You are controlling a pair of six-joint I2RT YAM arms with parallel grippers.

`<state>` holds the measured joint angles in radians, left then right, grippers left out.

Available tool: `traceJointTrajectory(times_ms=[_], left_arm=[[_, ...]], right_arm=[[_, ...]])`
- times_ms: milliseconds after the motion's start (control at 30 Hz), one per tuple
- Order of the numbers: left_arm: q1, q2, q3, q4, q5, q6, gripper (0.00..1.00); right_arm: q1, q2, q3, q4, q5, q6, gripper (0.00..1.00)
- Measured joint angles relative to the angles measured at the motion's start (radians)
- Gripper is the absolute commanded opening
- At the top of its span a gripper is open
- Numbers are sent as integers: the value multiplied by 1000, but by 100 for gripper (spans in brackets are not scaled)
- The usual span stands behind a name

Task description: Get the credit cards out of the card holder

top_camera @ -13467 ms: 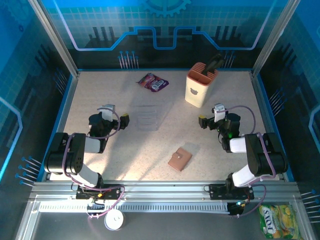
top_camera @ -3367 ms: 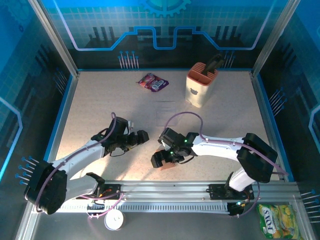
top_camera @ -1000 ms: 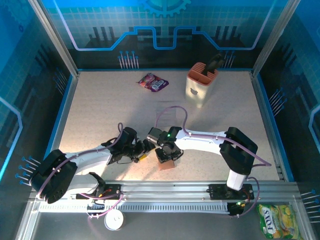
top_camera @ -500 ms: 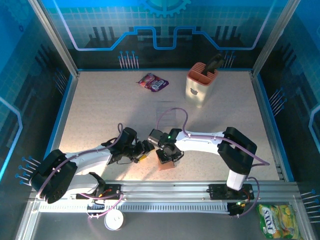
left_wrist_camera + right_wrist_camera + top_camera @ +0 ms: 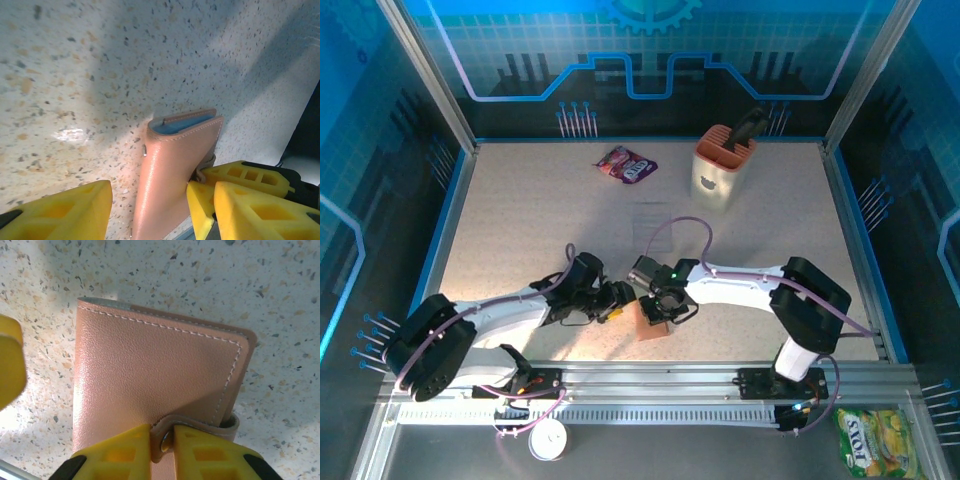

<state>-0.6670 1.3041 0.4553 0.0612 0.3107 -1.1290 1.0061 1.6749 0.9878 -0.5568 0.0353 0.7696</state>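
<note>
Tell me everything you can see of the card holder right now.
The card holder is a small tan leather wallet with pale stitching, folded shut, with blue lining showing at one edge. It sits near the front edge of the table. The right gripper pinches its snap tab. The left gripper straddles it with open jaws, one of them clear of the leather.

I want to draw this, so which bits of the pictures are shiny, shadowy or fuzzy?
Left wrist view: a shiny white glare spot on the table, a grey shadow at upper right, and the close yellow finger looks fuzzy. Right wrist view: the wallet is sharp, with clear stitches. Top view: the table is brightest along its near edge.
</note>
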Motion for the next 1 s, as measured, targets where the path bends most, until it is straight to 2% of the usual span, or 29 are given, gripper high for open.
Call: traceJointTrajectory(times_ms=[367,533,1000], left_arm=[[-37,43,39,12,0,-26,57],[-38,43,48,14,-8,-26,57],[-39,52,74,11,-11,-26,57]], right_arm=[[-41,-64,-89,116,-80,20,19],[-41,-91,-90,61,-42,12,22],[-67,-140,-89,-74,44,-18,25]])
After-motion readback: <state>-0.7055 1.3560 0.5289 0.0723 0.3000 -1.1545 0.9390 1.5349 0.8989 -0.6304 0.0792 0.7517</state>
